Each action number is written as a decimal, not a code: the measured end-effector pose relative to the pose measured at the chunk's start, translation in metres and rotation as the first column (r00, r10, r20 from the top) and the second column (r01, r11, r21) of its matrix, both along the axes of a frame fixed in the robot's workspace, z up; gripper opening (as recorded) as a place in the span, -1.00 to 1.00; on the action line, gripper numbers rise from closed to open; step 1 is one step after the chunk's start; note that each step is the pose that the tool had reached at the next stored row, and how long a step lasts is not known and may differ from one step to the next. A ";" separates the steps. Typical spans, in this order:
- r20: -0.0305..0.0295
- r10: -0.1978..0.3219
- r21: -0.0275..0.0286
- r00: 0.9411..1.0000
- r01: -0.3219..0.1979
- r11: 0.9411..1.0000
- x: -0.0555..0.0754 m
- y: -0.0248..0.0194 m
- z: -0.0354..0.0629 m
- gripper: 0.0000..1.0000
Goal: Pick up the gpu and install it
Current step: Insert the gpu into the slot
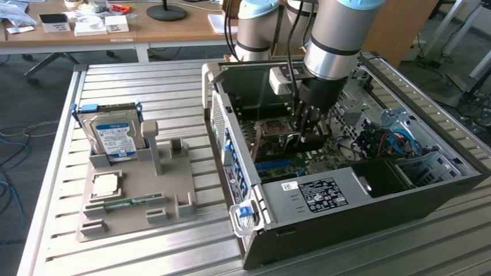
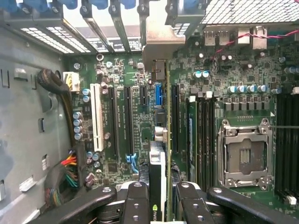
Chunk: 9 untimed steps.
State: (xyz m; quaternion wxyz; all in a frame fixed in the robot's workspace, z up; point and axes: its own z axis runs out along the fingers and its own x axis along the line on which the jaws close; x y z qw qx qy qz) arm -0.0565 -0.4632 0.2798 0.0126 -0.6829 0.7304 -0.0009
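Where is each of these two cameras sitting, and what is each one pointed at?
Exterior view: off the arm, above the table, looking down into the open computer case; arm and tool show.
Wrist view: on the wrist, looking down at the circuit board; tool fingers gripping the graphics card show.
Shared: tool, board.

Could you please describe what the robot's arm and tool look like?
The arm is a run of silver-grey cylinders with pale blue bands at the joints, ending in a black wrist. A small white box is mounted beside it, and black cables run along it. The tool has black fingers studded with round screws.
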 end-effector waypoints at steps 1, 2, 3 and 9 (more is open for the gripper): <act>0.000 0.000 0.000 1.000 0.000 1.000 -0.001 0.0000 -0.0011 -0.47; 0.000 0.000 0.000 1.000 0.000 1.000 -0.001 0.0000 -0.0021 -0.47; 0.000 0.000 0.000 1.000 0.000 1.000 -0.001 0.0000 -0.0026 -0.47; 0.000 0.000 0.000 1.000 0.000 1.000 -0.006 0.0000 -0.0033 -0.47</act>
